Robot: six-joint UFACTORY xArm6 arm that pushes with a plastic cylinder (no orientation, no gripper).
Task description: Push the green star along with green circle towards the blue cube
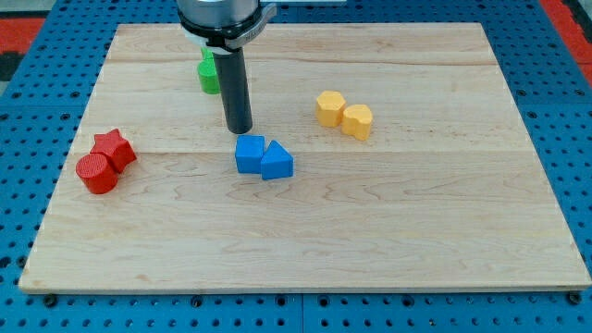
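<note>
At board centre-left, tip: my tip (240, 130) is sitting on the wood just at 11 o'clock of the blue cube, not quite touching it as far as can be told.
Claw state: no claw here, plain dark rod (235, 88), nothing to spread or clamp; it is hanging straight down from the arm head at the view's top.
Blue cube: blue cube (249, 154) is lying at 5 o'clock of the tip, touching a blue wedge-like block (277, 161) on its 3 o'clock side.
Green: two green blocks are showing at 11 o'clock of the tip, partly hidden behind the rod.
Yellow: two yellow blocks (343, 115) are sitting touching, at 3 o'clock of the tip, well apart from it.
Red: red star (115, 148) and red cylinder (96, 173) are touching, at 8 o'clock, near the board's (370, 231) left edge.
Surround: blue pegboard (55, 65) is framing the board.
</note>
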